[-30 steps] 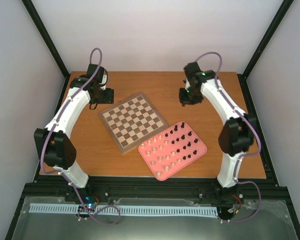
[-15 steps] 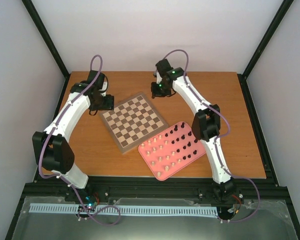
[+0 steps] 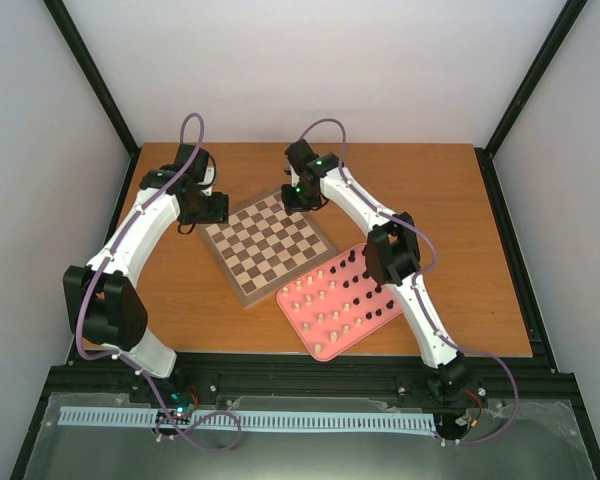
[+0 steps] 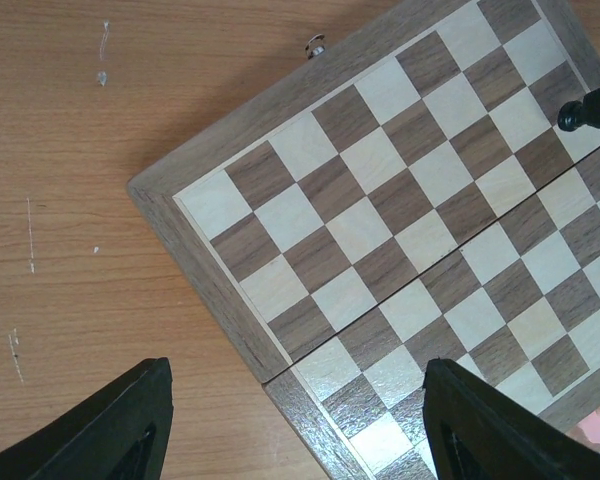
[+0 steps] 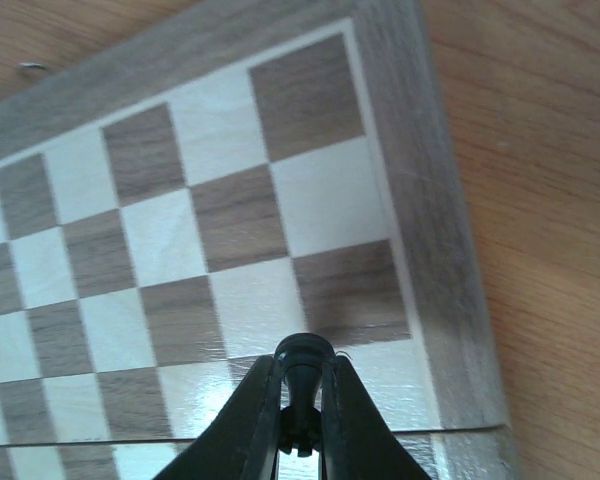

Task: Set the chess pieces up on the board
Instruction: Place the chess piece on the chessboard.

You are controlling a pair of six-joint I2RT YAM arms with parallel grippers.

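Over the board's [image 5: 180, 230] edge row, the right gripper [image 5: 302, 400] pinches a dark piece [image 5: 302, 358], about to place it. Next: lower squarely, then release. Left gripper [image 4: 298, 420] hangs spread; other pieces [image 3: 345, 295] sit in the tray [image 3: 404, 297].

The board [image 4: 400, 200] is smooth, faintly glossy wood, the table [image 4: 110, 130] matt wood grain with light scuffs

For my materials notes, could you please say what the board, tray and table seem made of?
Board: likely wood, satin finish; grain shows in squares and border. Tray: probably matte pink plastic; uniform colour, rounded corners. Table: wood or wood-look laminate; orange-brown grain, small scuffs.
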